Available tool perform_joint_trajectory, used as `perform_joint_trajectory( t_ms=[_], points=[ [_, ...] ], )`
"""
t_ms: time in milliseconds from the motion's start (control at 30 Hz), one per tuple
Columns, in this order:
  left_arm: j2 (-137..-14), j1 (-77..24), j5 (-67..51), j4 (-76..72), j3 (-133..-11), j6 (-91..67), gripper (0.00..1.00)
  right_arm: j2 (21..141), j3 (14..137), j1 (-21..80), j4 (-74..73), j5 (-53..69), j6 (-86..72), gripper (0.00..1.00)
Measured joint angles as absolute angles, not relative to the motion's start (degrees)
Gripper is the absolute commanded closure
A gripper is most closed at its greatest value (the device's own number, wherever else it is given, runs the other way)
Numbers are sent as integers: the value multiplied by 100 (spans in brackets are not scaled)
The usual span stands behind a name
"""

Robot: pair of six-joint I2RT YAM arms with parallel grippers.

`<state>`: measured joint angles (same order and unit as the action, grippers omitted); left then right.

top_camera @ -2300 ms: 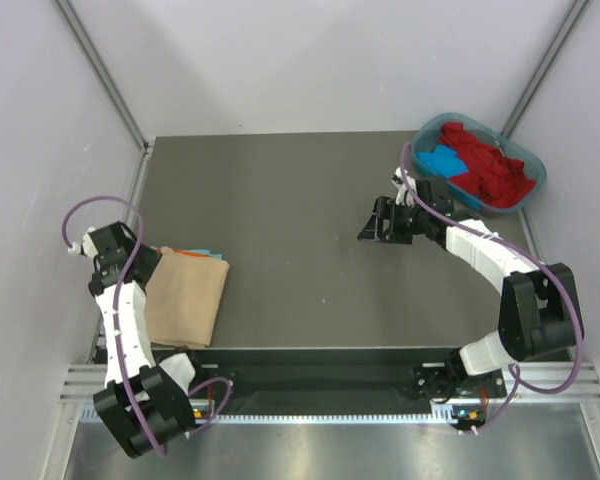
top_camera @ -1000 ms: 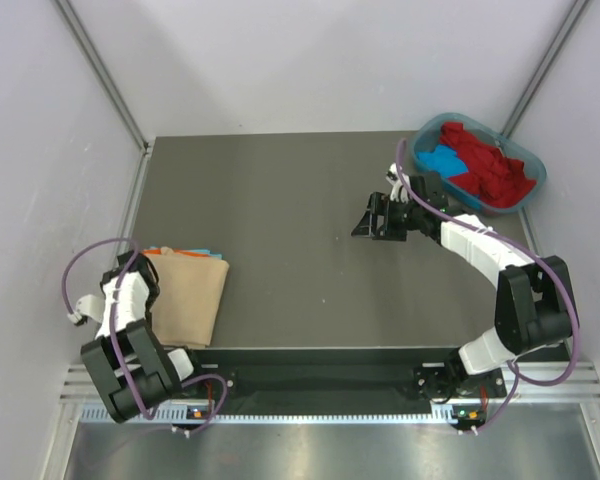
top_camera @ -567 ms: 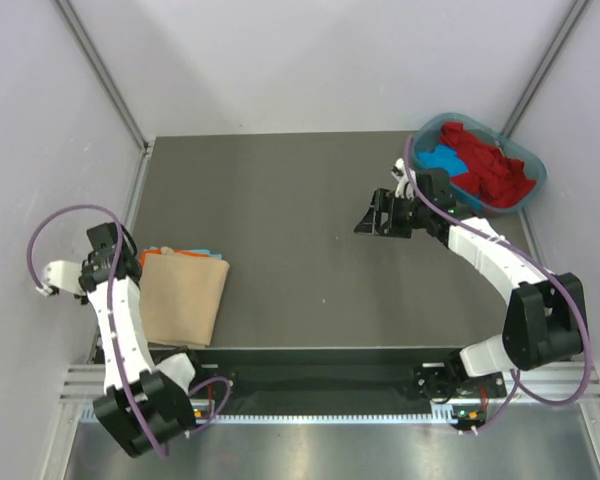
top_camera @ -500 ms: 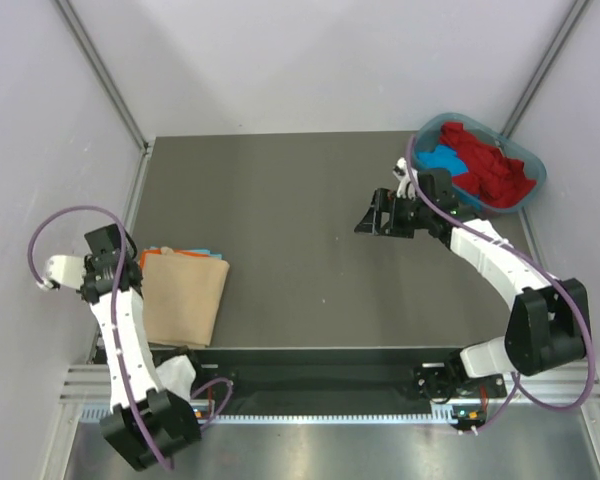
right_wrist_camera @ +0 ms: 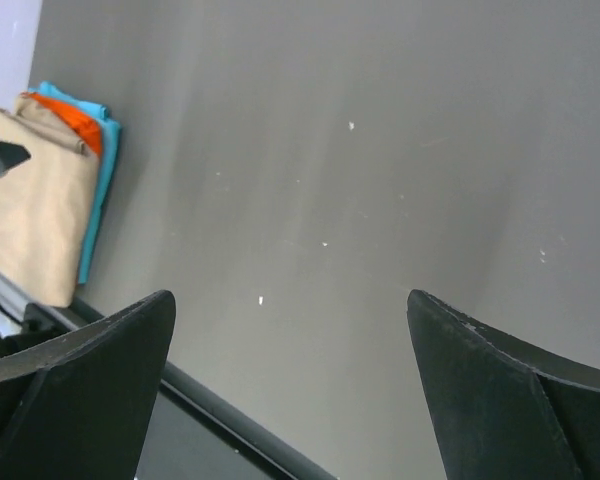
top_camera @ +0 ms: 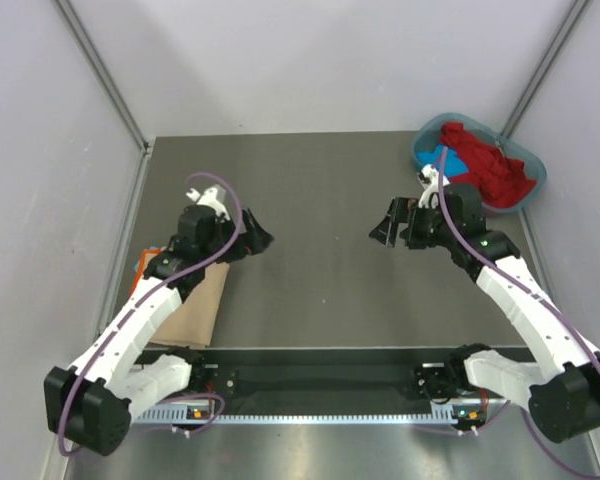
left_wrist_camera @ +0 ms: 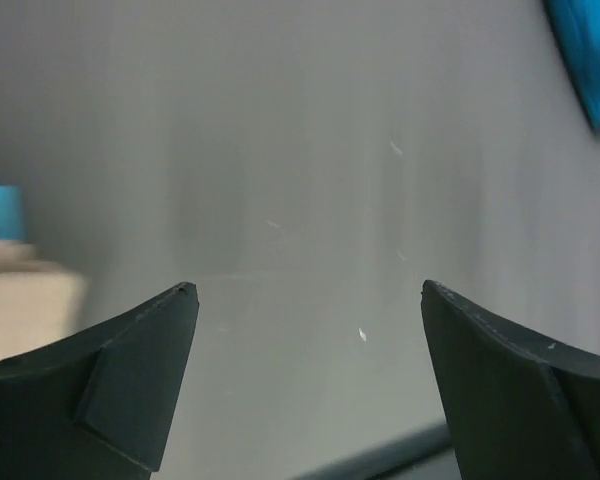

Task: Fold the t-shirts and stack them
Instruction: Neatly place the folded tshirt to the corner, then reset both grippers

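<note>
Two grippers hung over the dark tabletop (top_camera: 310, 190), and you had both of them spread wide with nothing in either. Your left gripper (top_camera: 254, 238) sat left of the middle, just past the far right corner of the folded pile (top_camera: 198, 308). In its own wrist view the left gripper (left_wrist_camera: 308, 290) showed two black fingers (left_wrist_camera: 120, 380) framing only bare grey surface. Your right gripper (top_camera: 384, 222) sat right of the middle, pointing toward the left one and well apart from it. Its wrist view (right_wrist_camera: 288, 296) also showed nothing but tabletop between the fingers (right_wrist_camera: 75, 375).

You could see the folded pile lying at the near left edge of the tabletop. A beige t-shirt (right_wrist_camera: 35, 215) lay on top. An orange t-shirt (right_wrist_camera: 78, 122) peeked out at the far end beneath it, and a blue t-shirt (right_wrist_camera: 98, 200) stuck out along one side at the bottom. From above, your left arm crossed over the far and left part of the pile and hid some of it.

At the far right corner stood the teal tub (top_camera: 540, 172), holding crumpled red t-shirts (top_camera: 480, 165) with a bit of a blue garment (top_camera: 441, 156) at the left side. Your right arm's wrist was just beside the tub's near left rim; you could not tell from above whether it touched.
</note>
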<state>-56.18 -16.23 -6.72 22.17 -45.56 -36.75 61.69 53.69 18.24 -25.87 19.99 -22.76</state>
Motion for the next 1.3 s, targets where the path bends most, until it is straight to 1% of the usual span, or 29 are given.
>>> perform_joint_trajectory(
  t_ms=[100,167,367,600,867,1300],
  points=[
    [-5677,-2322,-854,1964,-4582,-3424,1,5931,5231,1826,-2731,1804,-2276,0],
    [-5677,-2593,-1061,1817,-4606,-3293,1,5765,5140,1826,-2812,1699,-2279,0],
    [-5677,-2941,-1481,1588,-4613,-3124,1,5059,5050,1826,-2963,1330,-2383,0],
    [-5614,-3017,-1743,1441,-4613,-3114,1,4462,5050,1826,-2932,1050,-2515,0],
    [-5382,-3017,-1844,1286,-4613,-3118,1,4383,5024,1826,-2947,871,-2517,0],
    [-5367,-3017,-2045,1190,-4613,-3190,1,4174,4939,1826,-2871,576,-2663,0]
  ],
)
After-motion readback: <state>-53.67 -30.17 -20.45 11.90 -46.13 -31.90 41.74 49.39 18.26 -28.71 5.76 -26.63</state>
